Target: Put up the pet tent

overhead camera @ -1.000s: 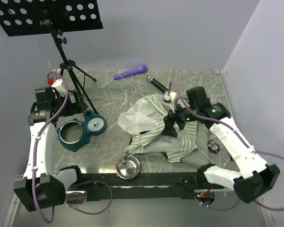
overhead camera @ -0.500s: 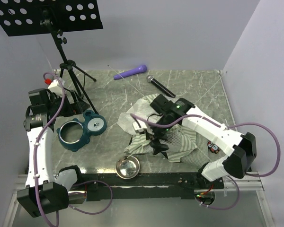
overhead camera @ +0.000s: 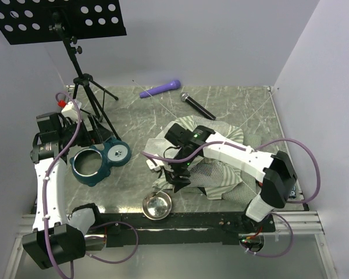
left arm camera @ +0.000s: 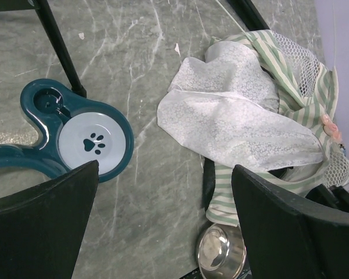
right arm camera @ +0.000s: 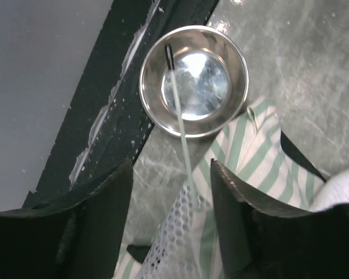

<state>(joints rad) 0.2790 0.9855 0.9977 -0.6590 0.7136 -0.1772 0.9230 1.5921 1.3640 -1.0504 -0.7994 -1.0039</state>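
The pet tent point(overhead camera: 221, 185) lies crumpled on the tabletop point(overhead camera: 244, 104), right of centre, with the steel bowl point(overhead camera: 157, 205) just beside its near-left corner. The right jaws hang over that corner, parted to either side of a thin pole point(right arm camera: 185, 152) and not pressing it; the pole's dark tip reaches across the bowl. The left jaws gape wide and empty near the teal bowl holder point(left arm camera: 75, 133).

The pet tent point(overhead camera: 221, 177) lies collapsed in a crumpled heap right of centre in the top view — green-and-white stripes, white mesh, dark lining. Its sheer white panel point(left arm camera: 238, 125) spreads leftward on the surface. A thin pale pole point(right arm camera: 179, 122) — black-tipped — juts from the mesh.
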